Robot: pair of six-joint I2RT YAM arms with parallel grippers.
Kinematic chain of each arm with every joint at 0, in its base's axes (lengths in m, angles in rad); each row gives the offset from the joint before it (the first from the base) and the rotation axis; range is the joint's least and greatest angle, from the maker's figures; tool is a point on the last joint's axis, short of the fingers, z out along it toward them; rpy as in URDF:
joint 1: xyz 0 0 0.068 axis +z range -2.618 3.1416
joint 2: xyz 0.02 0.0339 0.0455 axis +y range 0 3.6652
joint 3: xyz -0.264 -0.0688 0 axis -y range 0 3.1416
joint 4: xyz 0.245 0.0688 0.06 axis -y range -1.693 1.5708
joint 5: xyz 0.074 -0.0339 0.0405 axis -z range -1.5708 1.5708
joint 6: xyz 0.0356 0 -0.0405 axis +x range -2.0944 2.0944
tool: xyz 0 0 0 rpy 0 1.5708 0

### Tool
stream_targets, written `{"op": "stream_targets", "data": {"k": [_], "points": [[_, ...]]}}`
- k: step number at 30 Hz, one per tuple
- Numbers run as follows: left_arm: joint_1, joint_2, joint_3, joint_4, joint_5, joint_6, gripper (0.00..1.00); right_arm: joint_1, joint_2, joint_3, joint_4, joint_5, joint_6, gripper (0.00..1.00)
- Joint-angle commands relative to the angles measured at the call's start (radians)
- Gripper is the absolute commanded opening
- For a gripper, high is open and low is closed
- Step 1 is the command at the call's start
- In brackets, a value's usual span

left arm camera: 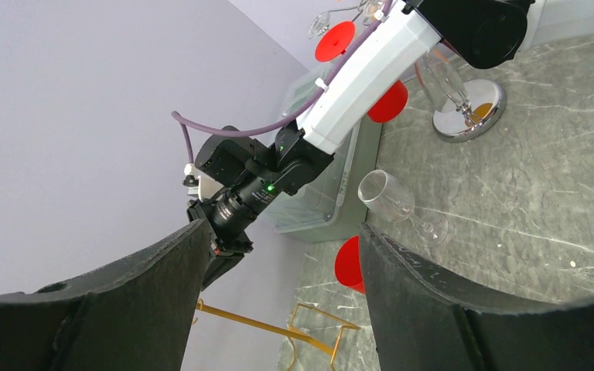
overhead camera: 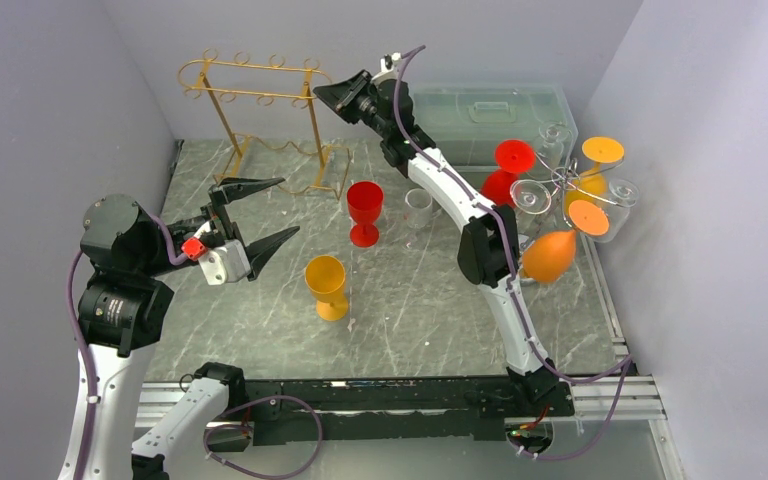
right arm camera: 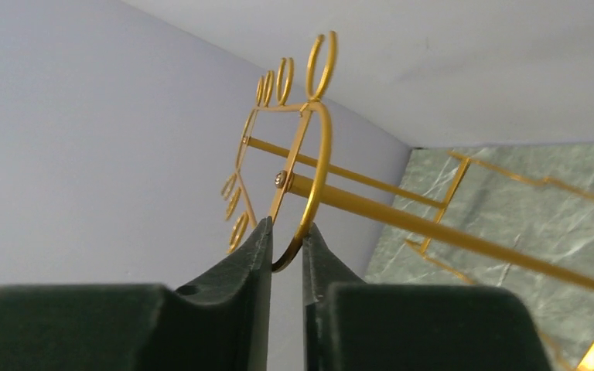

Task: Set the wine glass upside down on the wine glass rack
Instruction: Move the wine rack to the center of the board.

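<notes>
Three wine glasses, all off the gold rack (overhead camera: 260, 110) and resting on the table (overhead camera: 440, 320). The red wine glass (overhead camera: 364, 212) is upright, near and in front of the rack's right foot. The clear wine glass (overhead camera: 418, 208) is just right of the red one, its pose unclear. The yellow wine glass (overhead camera: 327, 286) is upright, farther forward from the rack. The right tool (right arm camera: 286, 247) is at the rack's right end, clenched on the top end loop. The left tool (overhead camera: 290, 206) is released with its jaws spread wide, empty, in front of the rack's left half. A clear bin (overhead camera: 490, 110) sits right of the rack at the back wall. A chrome stand (overhead camera: 570, 185) hung with red, orange and clear glasses is well right of the rack.
</notes>
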State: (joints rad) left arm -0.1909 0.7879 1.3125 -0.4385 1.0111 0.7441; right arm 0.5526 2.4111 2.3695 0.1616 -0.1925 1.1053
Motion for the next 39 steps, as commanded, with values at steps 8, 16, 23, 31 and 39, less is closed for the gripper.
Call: {"op": "stream_targets", "data": {"k": [8,16,23,31,39], "points": [[0.002,-0.004,0.0,0.007,0.0,0.011,0.75,-0.02,-0.218,-0.126,-0.067,-0.05,-0.03,0.0],[0.002,-0.004,0.0,0.007,0.0,0.011,0.75,-0.08,-0.405,-0.317,-0.126,-0.059,0.057,0.0],[0.002,-0.004,0.0,0.007,0.0,0.011,0.75,-0.093,-0.455,-0.412,-0.128,-0.074,0.235,0.0],[0.002,-0.004,0.0,0.007,0.0,0.011,0.75,-0.128,-0.535,-0.488,-0.205,-0.038,0.297,0.0],[0.002,-0.004,0.0,0.007,0.0,0.011,0.75,-0.161,-0.576,-0.407,-0.435,0.064,0.085,0.23]]}}
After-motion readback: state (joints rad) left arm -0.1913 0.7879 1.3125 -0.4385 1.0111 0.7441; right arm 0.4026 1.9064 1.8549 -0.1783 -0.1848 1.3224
